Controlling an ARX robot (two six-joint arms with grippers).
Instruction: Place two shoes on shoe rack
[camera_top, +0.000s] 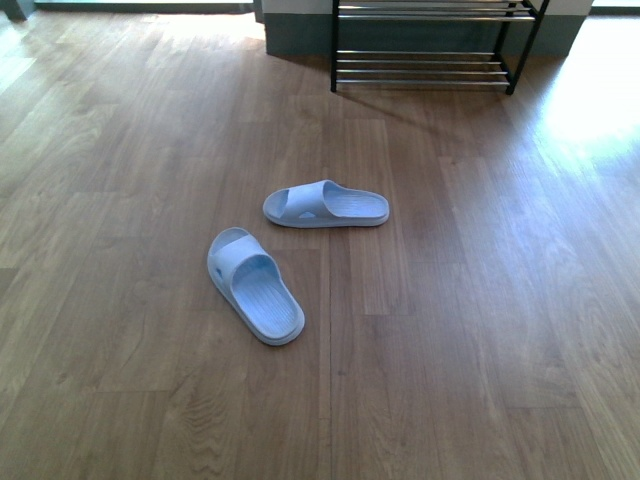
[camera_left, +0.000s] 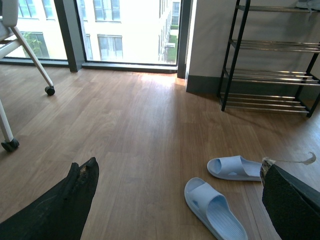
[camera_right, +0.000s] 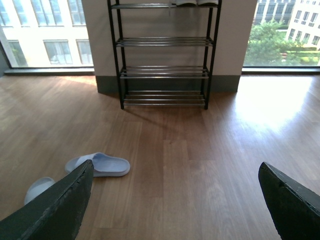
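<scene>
Lying apart on floor (camera_top: 480, 330), two sandals (camera_top: 254, 284), one shoe rack (camera_top: 420, 70)

Bright daylight through windows (camera_left: 125, 30), floor (camera_top: 590, 100) glare (washed out), soft shadows, sharp focus

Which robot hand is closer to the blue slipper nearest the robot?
Left, probably. The near slipper lies close ahead of the open left gripper. From the right gripper it lies further off, toward the robot's left, partly hidden in that wrist view.

Bare wood floor (camera_top: 480, 330) around near slide (camera_top: 255, 287) and far slide (camera_top: 326, 205), unobstructed up to shoe rack (camera_top: 420, 70).
</scene>
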